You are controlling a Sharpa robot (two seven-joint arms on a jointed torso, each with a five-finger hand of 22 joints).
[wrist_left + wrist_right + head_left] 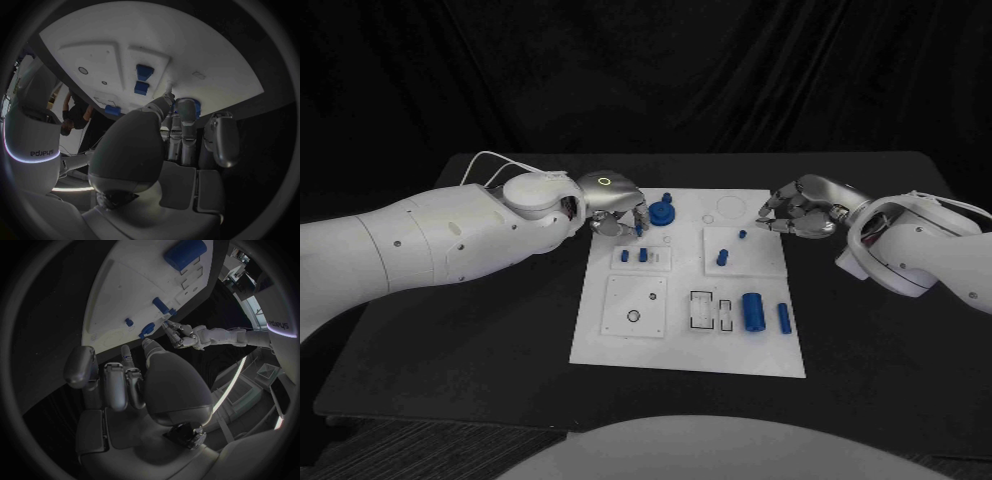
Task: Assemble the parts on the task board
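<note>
Hovering both my hands at the far end of the task board [625, 345], I already hold a small blue part in my left hand. My left hand [613, 200] sits at the board's far-left corner, fingers curled downward; the small blue part is pinched between them. The round blue part with an upright peg [662, 212] stands just beside it, at about three o'clock from my fingertips in the head view, its long axis vertical. This is the piece my left hand is nearer to by far, and I judge the coming move belongs to that hand: bringing the small blue part it holds to the slotted plate.

My right hand [799, 210] hangs at the far-right edge of the board with fingers bent inward, apparently holding nothing, though I cannot be sure. From it, the small blue peg [723, 257] lies at about eight o'clock. A blue cylinder [753, 311] lies flat toward the near end of the board, its long axis running from twelve to six o'clock.

In my left wrist view, lettering on the robot's body reads mirrored; I cannot make it out reliably.
</note>
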